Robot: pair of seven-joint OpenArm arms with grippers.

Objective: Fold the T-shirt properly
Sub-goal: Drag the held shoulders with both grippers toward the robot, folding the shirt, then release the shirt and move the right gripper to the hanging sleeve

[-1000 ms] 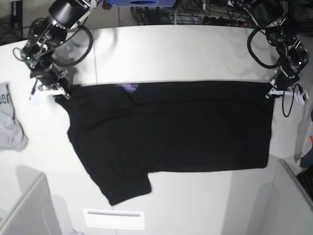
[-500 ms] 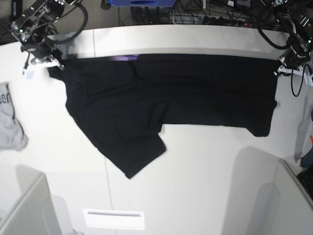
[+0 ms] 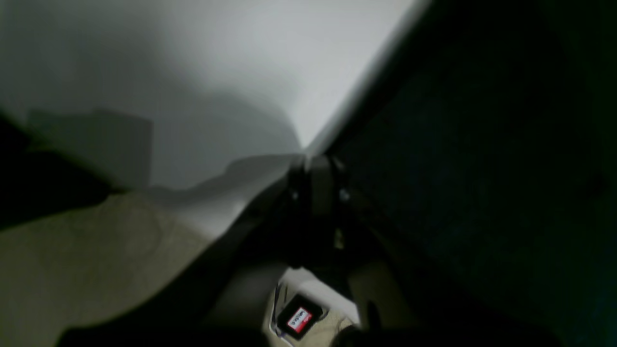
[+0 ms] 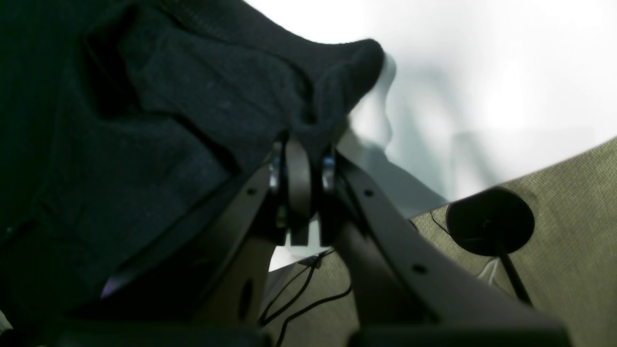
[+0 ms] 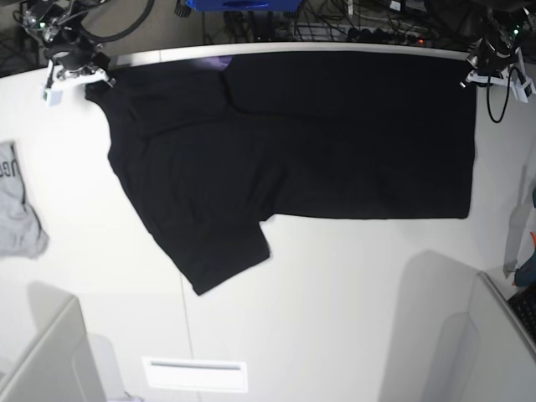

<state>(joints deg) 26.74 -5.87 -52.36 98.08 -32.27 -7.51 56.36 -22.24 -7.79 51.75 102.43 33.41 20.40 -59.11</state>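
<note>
The black T-shirt [image 5: 318,142] lies stretched across the far half of the white table [image 5: 335,318], plain side up, with a sliver of purple print at its top edge. One sleeve [image 5: 222,260] points toward the near side. In the base view my right gripper [image 5: 90,77] is shut on the shirt's top left corner, and my left gripper [image 5: 469,77] is shut on its top right corner. The right wrist view shows the right gripper [image 4: 301,144] with its jaws pinched on bunched black cloth [image 4: 193,96]. The left wrist view shows the left gripper [image 3: 315,166] closed on the shirt's edge [image 3: 482,168].
A small grey garment [image 5: 17,205] lies at the table's left edge. Cables and a blue box [image 5: 243,4] sit behind the far edge. Grey partitions stand at the near left [image 5: 42,360] and near right [image 5: 494,343]. A white slot plate [image 5: 194,374] is near the front.
Both grippers have pulled the T-shirt away toward the table's far edge. Its top edge is now taut along that edge, and the sleeve has slid farther back.
</note>
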